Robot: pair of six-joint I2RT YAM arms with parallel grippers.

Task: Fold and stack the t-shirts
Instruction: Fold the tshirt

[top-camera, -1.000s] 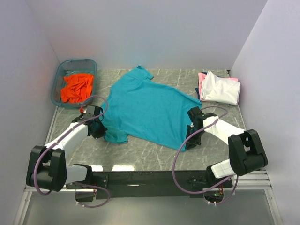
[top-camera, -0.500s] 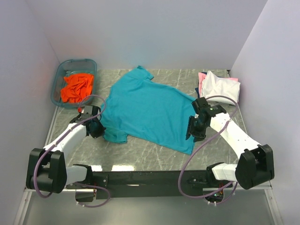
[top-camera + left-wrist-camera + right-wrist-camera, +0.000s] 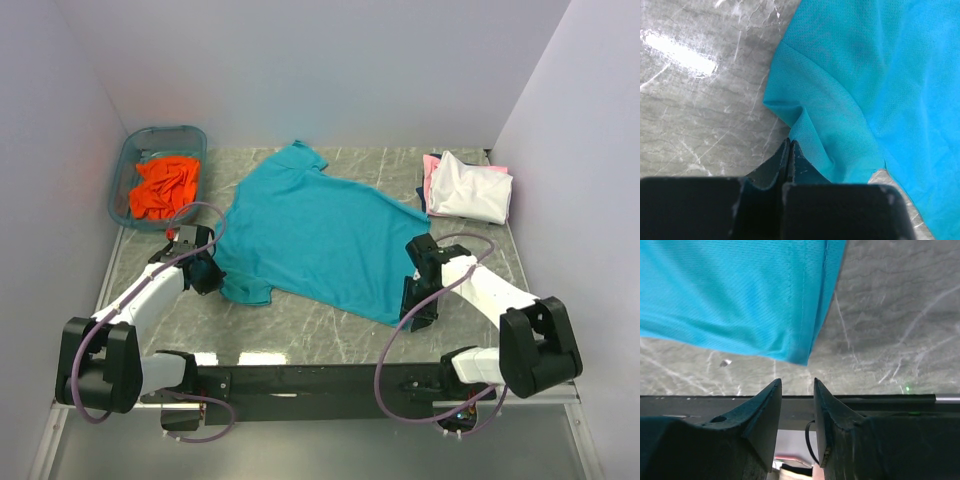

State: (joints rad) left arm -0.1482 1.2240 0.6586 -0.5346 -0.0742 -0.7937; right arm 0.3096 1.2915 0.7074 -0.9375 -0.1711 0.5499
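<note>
Right gripper [image 3: 796,384] raised slightly and drawn back toward the near edge, jaws parted, teal shirt [image 3: 320,235] near corner shifted slightly right, apparently released, lying flat.

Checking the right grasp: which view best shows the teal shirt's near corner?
Right wrist: the shirt's corner lies just beyond the open right claw, not between its fingers. Top view shows it small, beside the arm. Left wrist shows only a sleeve.

Diffuse, even overhead light casts only faint, soft shadows. White glare streaks mark the polished table [image 3: 682,52] in the left wrist view; the teal t-shirt [image 3: 730,290] weave is sharply focused.
</note>
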